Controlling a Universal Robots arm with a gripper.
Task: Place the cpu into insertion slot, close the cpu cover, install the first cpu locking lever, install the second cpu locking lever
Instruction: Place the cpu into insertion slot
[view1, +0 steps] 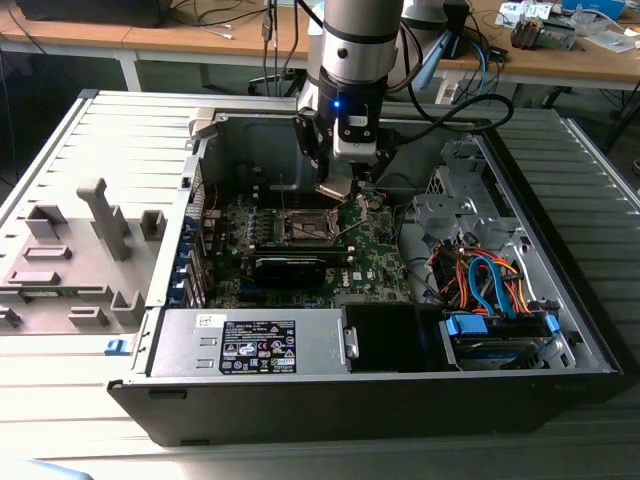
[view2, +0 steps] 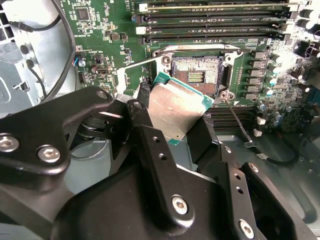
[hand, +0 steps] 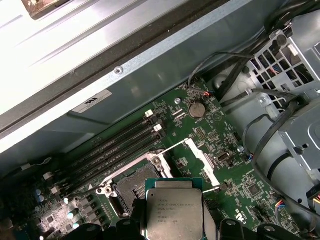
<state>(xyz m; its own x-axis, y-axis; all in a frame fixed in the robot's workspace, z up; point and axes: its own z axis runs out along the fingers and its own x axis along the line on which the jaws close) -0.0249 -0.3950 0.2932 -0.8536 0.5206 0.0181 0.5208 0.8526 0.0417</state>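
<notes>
An opened computer case (view1: 350, 410) is laid on the ribbed worktop (view1: 60, 130), and the arm is hung over its green motherboard (view1: 385, 260). In the second wrist view the cpu (view2: 177, 107) is seen clamped by its edges between the black fingers (view2: 152, 147). It is tilted and held above the board, just beside the insertion slot (view2: 197, 75). The slot is bare, and the cpu cover (hand: 202, 160) is folded back from it. For a good seating, the chip should be levelled and squared to the silver rim while it is lowered. No pressure should be put on the contact field. The thin metal lever (view2: 237, 120) beside the socket is best avoided.
</notes>
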